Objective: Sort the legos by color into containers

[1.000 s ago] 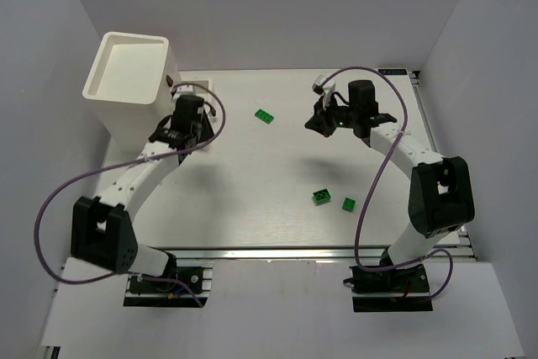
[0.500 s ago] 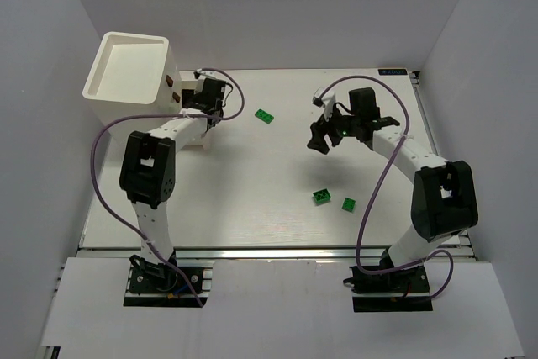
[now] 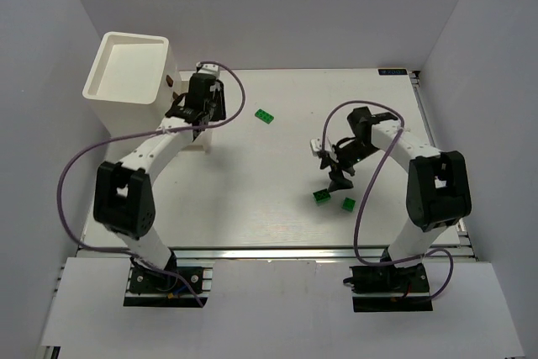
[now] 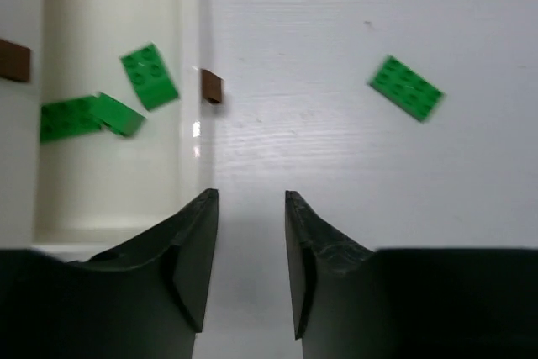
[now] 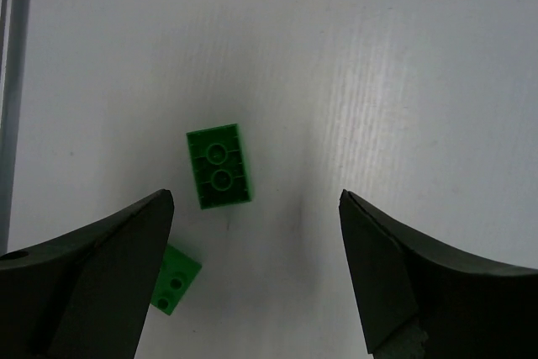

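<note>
Three green legos lie on the table: a flat one (image 3: 266,116) at the back and two near the right arm, a two-stud block (image 3: 322,197) and a smaller one (image 3: 348,203). My right gripper (image 3: 336,176) hangs open just above those two. In the right wrist view the block (image 5: 220,166) lies underside up ahead of the left finger, the small one (image 5: 175,279) beside it, neither between the jaws (image 5: 256,199). My left gripper (image 3: 204,107) is open with a narrow empty gap (image 4: 250,195) beside the low tray (image 4: 189,39), which holds three green legos (image 4: 150,76).
The tall white bin (image 3: 126,69) stands at the back left, joined to the tray. Brown marks (image 4: 212,86) sit on the tray wall. The flat green lego (image 4: 406,87) lies on the table right of the tray. White walls close in the table.
My right gripper opened and swung from the back middle down to the two near green legos. The left arm's elbow shifted and its gripper stayed by the tray, its jaws opening a little.
</note>
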